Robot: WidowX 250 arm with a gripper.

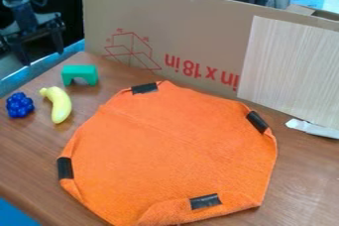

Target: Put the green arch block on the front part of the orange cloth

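At the upper left my gripper (42, 55) hangs open beyond the table's back left edge, with nothing between its fingers. Nearest to it is a green arch-shaped block (80, 74), standing on the table. Just below that lies a yellow toy banana (59, 105), stem end up and left. A blue bumpy cluster, like toy berries (20, 105), rests to the banana's left, apart from it. A large orange cloth (175, 150) lies spread on the table, its edges folded under black tape pieces at several spots.
A cardboard panel (192, 27) with red print stands along the back of the wooden table (308, 175). A pale wood-grain board (291, 66) leans at the right, with a white strip (312, 128) at its foot. Something blue (15, 214) shows at the lower left corner.
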